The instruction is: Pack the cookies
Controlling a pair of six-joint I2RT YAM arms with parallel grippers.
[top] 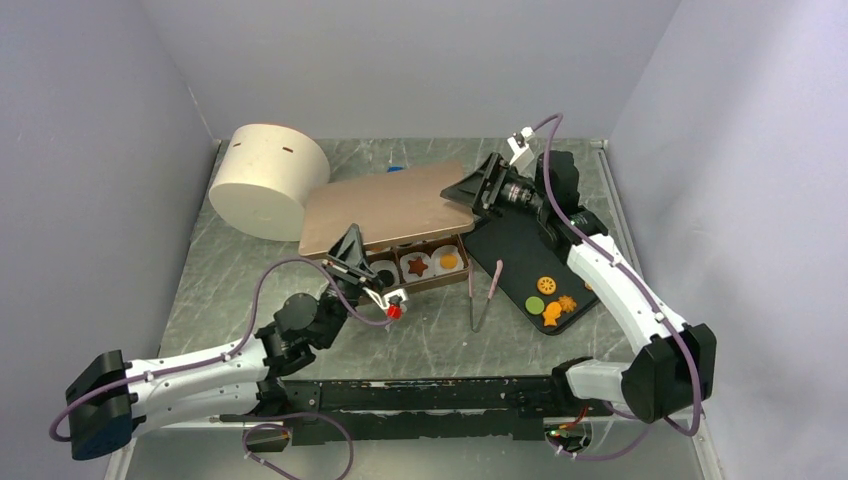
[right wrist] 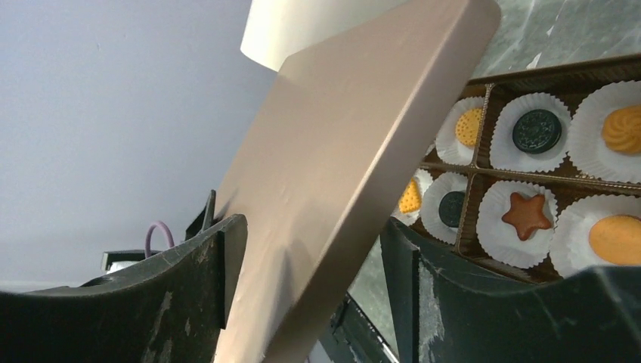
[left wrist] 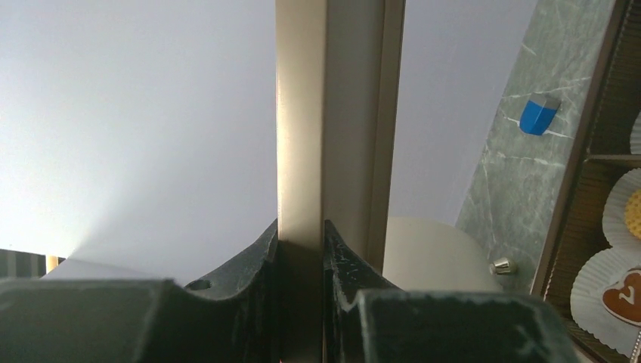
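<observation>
The left tool [top: 350,236] is pressed together on the near edge of a brown box lid [top: 385,205], which its wrist view shows as a thin upright strip pinched between the two fingers. The right tool [top: 457,190] stands spread at the lid's right edge, a finger on either side of it, with a sliver of space showing beside the right finger [right wrist: 401,249]. The lid is tilted over the back rows of the brown compartment box [top: 432,284] in the middle of the frame. Several cookies [right wrist: 527,215] already sit in white paper cups [right wrist: 505,249] in its compartments: a brown star, black rounds, orange ones. More lie on the black tray [top: 510,250] at right, among them an orange round [top: 547,285] and a green round [top: 533,305]. A cream cylinder [top: 270,180] lies on the desk [top: 420,340] at upper left.
</observation>
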